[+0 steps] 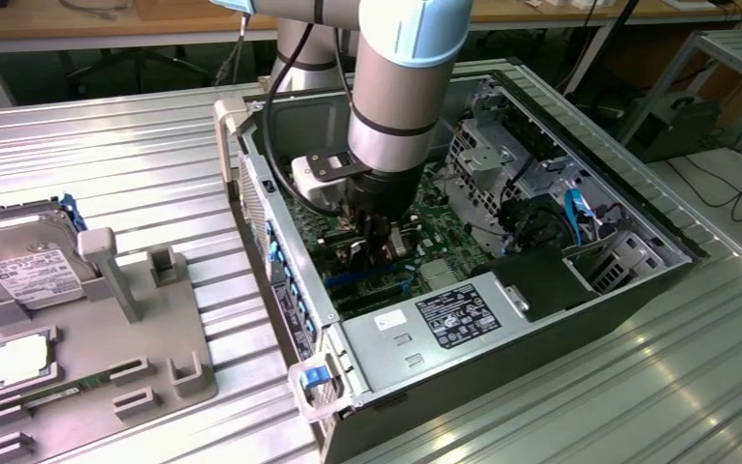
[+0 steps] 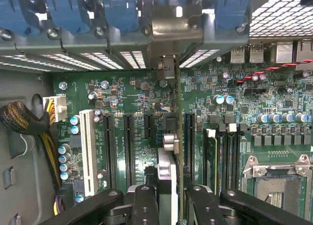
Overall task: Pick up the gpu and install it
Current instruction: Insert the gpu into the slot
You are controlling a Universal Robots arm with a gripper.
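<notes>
Finding: pick-up is done. I am holding the gpu (image 2: 168, 178) edge-on in my gripper (image 2: 173, 208), jaws drawn in narrow on the card. The card is hanging inside the computer case (image 1: 500, 387), just over the motherboard (image 2: 122, 88) and running parallel with the expansion slots (image 2: 128, 146). Outstanding, in my judgement: seating. Whether its edge is touching a slot, I cannot tell.
</notes>
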